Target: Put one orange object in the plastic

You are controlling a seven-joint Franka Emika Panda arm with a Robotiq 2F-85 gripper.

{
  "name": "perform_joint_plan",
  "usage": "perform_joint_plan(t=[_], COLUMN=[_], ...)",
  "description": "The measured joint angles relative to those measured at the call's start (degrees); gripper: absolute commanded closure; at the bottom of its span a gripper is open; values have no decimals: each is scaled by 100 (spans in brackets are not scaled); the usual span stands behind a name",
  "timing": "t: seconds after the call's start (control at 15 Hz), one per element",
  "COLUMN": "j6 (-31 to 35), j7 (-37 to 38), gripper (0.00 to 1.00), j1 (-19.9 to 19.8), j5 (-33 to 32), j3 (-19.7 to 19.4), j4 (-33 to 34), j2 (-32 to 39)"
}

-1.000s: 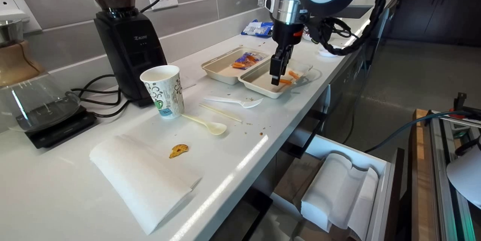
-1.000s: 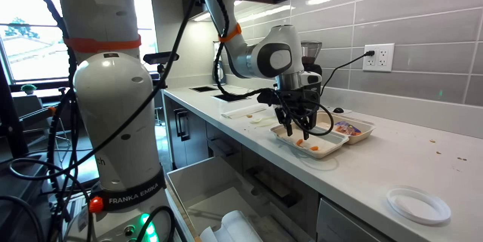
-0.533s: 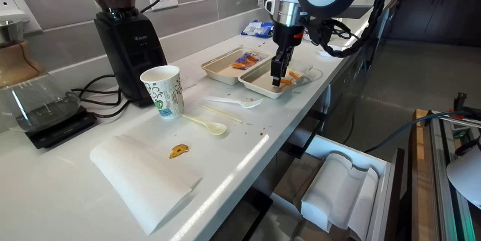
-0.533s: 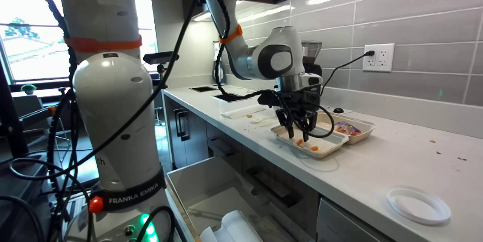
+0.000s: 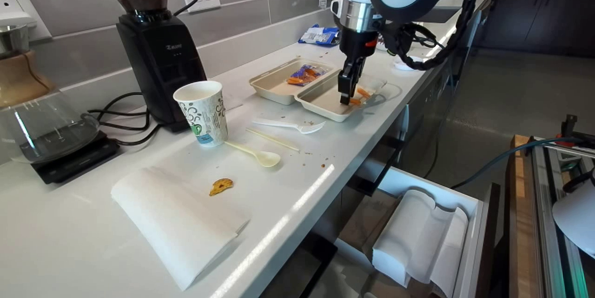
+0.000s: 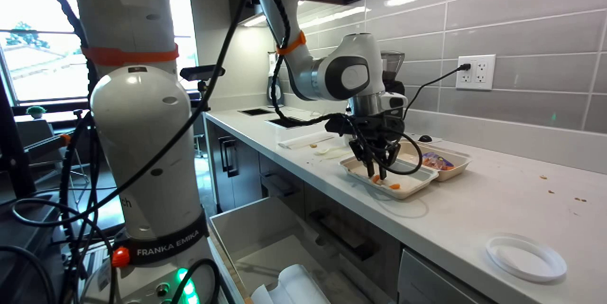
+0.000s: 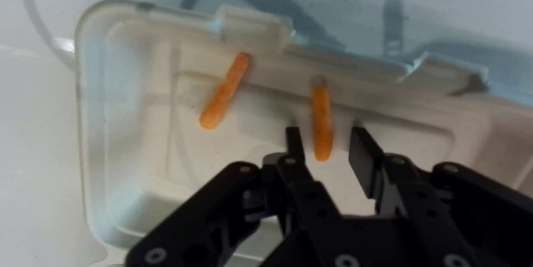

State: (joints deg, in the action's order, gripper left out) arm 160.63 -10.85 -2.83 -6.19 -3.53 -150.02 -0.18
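Two stubby bright-orange pieces lie in the near plastic tray, which has a tan rim and whitish inside [image 6: 415, 173]; the tray also shows in the wrist view [image 7: 125, 167]. My gripper [image 7: 325, 133] is low over this tray, its jaws partly apart. One orange piece [image 7: 322, 113] lies between the fingers, with a gap on both sides. The second orange piece [image 7: 222, 94] lies to the left, outside the fingers. In both exterior views the fingertips reach down close to the first piece [image 5: 354, 102], partly hiding it.
A paler cream tray [image 5: 279, 85] adjoins the near tray and holds a blue printed bag [image 5: 309, 75] with orange pieces. A white fork [image 5: 293, 126], a spoon [image 5: 265, 157] and a paper cup [image 5: 204, 112] stand or lie nearby. A white lid [image 6: 526, 256] lies on the counter.
My gripper's jaws have come closer together over the near tray. The gripper has shifted slightly toward the orange piece. The trays and orange pieces have not moved.
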Motion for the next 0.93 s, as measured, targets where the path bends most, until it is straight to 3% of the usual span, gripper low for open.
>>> perform_joint_plan(t=[0.07,0.67,0.93], j6=[0,0,0], j7=[0,0,193], gripper=[100,97,97], j1=[-4,-18,-126], j5=[0,-7,-476], j3=[0,0,-36], j4=[-1,7,173], j2=[0,-39,-328])
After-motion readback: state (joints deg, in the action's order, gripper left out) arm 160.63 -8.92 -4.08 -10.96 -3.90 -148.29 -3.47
